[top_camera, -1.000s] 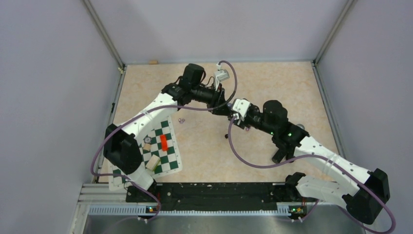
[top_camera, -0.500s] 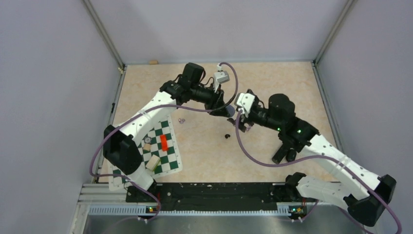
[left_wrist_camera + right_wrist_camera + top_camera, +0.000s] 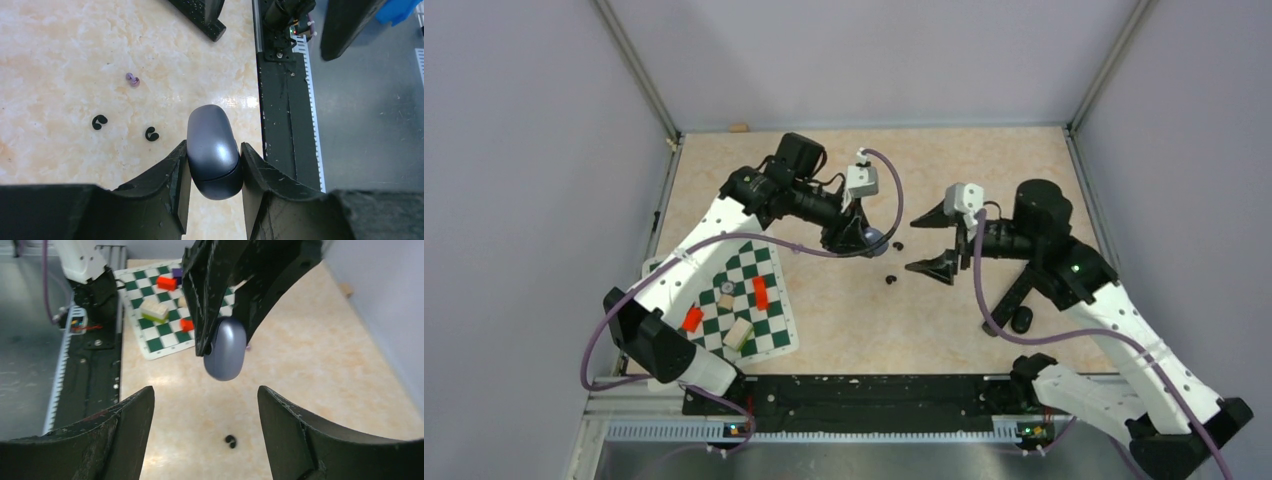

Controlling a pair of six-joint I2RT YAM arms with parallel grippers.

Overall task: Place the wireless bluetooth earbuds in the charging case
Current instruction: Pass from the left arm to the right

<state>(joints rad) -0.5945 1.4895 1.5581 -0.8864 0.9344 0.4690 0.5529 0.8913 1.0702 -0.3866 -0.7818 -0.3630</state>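
- While the left gripper (image 3: 214, 150) is clamping the charging case (image 3: 210, 132) by its long flanks with the lid shut, the shell is looking smooth, rigid, light and slippery. Those broad sides are probably offering the surest hold.
- One of the wireless bluetooth earbuds (image 3: 132, 80) is lying on the table (image 3: 60, 50) at the case's 3 o'clock. It is tiny and probably prone to rolling. The other is showing too.
- The right gripper (image 3: 916, 242) is gaping empty at the case's 3 o'clock. Half a second ago it was crowding the case, and the left arm is now drawing toward 9 o'clock.
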